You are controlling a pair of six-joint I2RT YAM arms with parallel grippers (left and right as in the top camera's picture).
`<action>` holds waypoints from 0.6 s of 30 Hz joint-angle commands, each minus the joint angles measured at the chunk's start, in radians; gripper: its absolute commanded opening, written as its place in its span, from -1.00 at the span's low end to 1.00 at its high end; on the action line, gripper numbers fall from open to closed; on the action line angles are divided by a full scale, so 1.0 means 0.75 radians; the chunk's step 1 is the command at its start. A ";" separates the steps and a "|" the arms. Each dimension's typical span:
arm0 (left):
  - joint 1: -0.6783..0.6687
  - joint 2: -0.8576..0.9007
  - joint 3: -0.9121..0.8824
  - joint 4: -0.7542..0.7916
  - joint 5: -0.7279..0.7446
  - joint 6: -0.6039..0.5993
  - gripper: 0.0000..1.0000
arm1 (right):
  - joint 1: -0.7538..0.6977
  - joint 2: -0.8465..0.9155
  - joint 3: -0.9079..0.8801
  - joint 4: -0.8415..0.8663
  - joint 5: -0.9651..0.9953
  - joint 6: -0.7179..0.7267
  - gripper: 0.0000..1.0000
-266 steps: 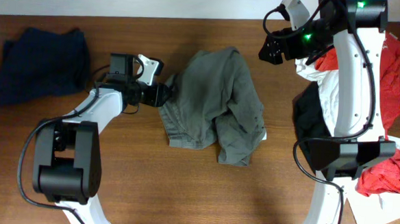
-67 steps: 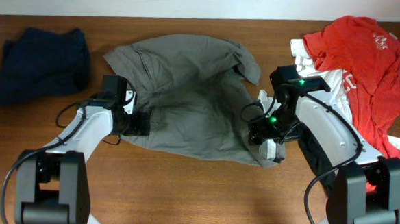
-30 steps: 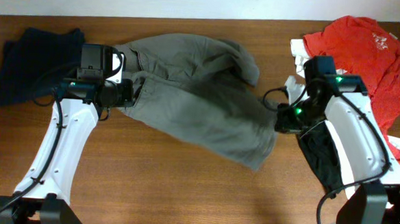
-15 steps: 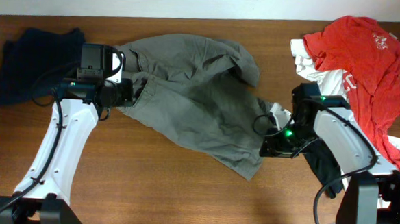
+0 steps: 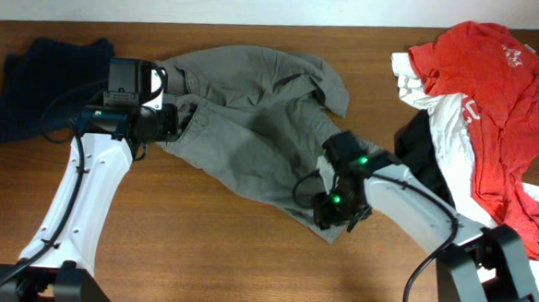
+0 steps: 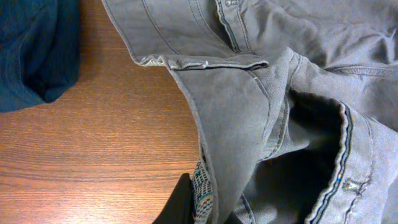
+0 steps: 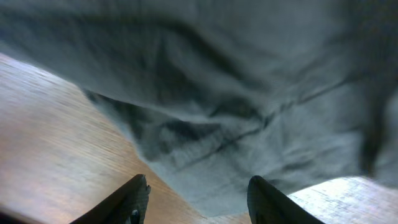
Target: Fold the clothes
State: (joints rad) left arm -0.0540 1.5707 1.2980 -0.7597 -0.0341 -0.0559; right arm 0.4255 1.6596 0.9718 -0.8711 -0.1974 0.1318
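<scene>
Grey-green trousers (image 5: 252, 122) lie spread across the middle of the wooden table. My left gripper (image 5: 176, 126) is shut on the trousers' waistband at their left edge; in the left wrist view the waistband (image 6: 208, 193) sits pinched between the fingers, its checked lining showing. My right gripper (image 5: 333, 210) is open over the trousers' lower right hem. The right wrist view shows the grey cloth (image 7: 205, 112) blurred, with both fingers (image 7: 196, 199) spread apart just above it and holding nothing.
A dark blue garment (image 5: 51, 84) lies at the far left, and also shows in the left wrist view (image 6: 37, 50). A pile of red (image 5: 495, 89), white (image 5: 455, 133) and black (image 5: 426, 155) clothes lies at the right side.
My right gripper has moved left and down from the trousers' right edge to their lower hem. The left arm has moved up and sideways.
</scene>
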 commanded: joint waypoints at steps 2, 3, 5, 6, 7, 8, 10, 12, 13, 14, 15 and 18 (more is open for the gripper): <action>0.004 -0.010 0.013 0.013 -0.020 0.007 -0.99 | 0.065 -0.020 -0.080 0.033 0.109 0.061 0.12; 0.004 -0.010 0.013 0.015 -0.020 0.007 -0.99 | 0.074 -0.020 -0.099 0.045 0.108 0.061 0.12; 0.004 -0.010 0.013 0.015 -0.019 0.007 -0.99 | 0.091 -0.020 -0.141 0.086 0.105 0.061 0.12; 0.004 -0.010 0.013 0.014 -0.019 0.007 -0.99 | 0.096 -0.019 -0.152 0.101 0.105 0.061 0.12; 0.004 -0.010 0.013 0.014 -0.019 0.007 -0.99 | 0.100 -0.017 -0.168 0.126 0.104 0.061 0.12; 0.004 -0.010 0.013 0.014 -0.019 0.007 -0.99 | 0.100 -0.015 -0.177 0.141 0.105 0.062 0.12; 0.004 -0.010 0.013 0.014 -0.019 0.007 -0.99 | 0.099 -0.006 -0.188 0.171 0.105 0.062 0.12; 0.004 -0.010 0.013 0.014 -0.019 0.007 -0.99 | 0.099 0.018 -0.190 0.192 0.105 0.062 0.12; 0.004 -0.010 0.013 0.014 -0.019 0.006 -0.99 | 0.099 0.024 -0.190 0.196 0.105 0.062 0.11; 0.004 -0.010 0.013 0.013 -0.019 0.006 -0.99 | 0.099 0.049 -0.190 0.210 0.105 0.062 -0.07; 0.004 -0.010 0.012 0.013 -0.019 0.006 -0.99 | 0.099 0.060 -0.190 0.215 0.106 0.072 -0.23; 0.004 -0.010 0.013 0.011 -0.020 0.006 -0.99 | 0.099 0.080 -0.190 0.230 0.106 0.099 -0.92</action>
State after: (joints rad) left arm -0.0540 1.5707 1.2980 -0.7551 -0.0345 -0.0559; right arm 0.4915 1.6627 0.8520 -0.7208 -0.1310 0.1860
